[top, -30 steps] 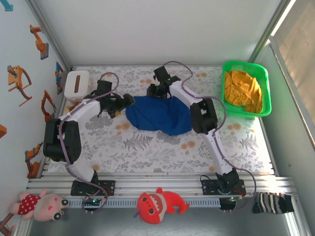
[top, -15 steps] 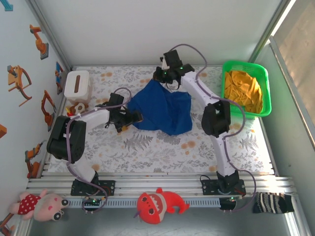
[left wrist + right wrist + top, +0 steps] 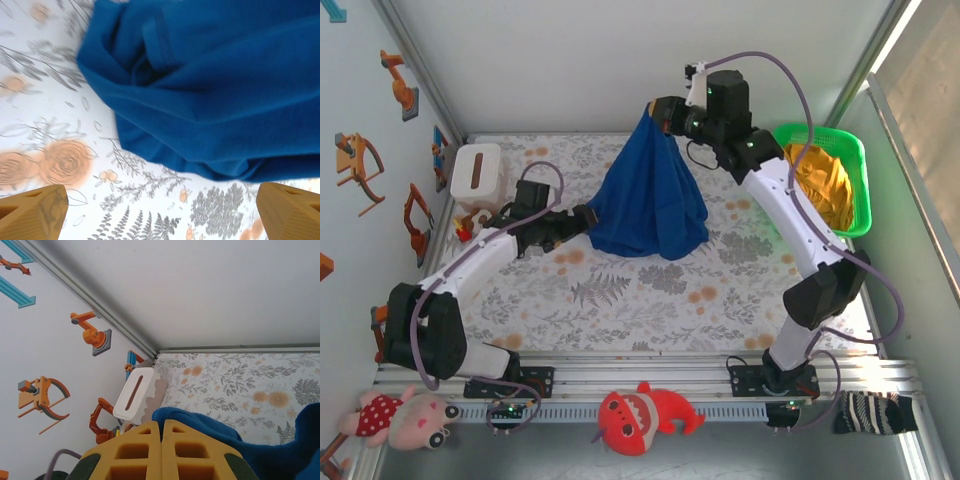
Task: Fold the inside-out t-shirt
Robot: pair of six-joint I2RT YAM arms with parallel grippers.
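Draping onto the worktop point(image 3: 650, 290), the inside-out t-shirt point(image 3: 645, 205) hangs soft and light beneath the right tool point(image 3: 657, 108), which pinches its peak; the left tool point(image 3: 160, 212), spread wide, has its lower edge just ahead, likely the next hold.

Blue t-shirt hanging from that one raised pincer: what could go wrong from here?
The royal-blue cloth t-shirt hangs in a tent shape from a single pinch in the shut right pincer, so it may slip out and drop in a heap. Its lower edge lies bunched on the floral table cover, beside the open left pincer, which might catch several layers at once or miss the edge.
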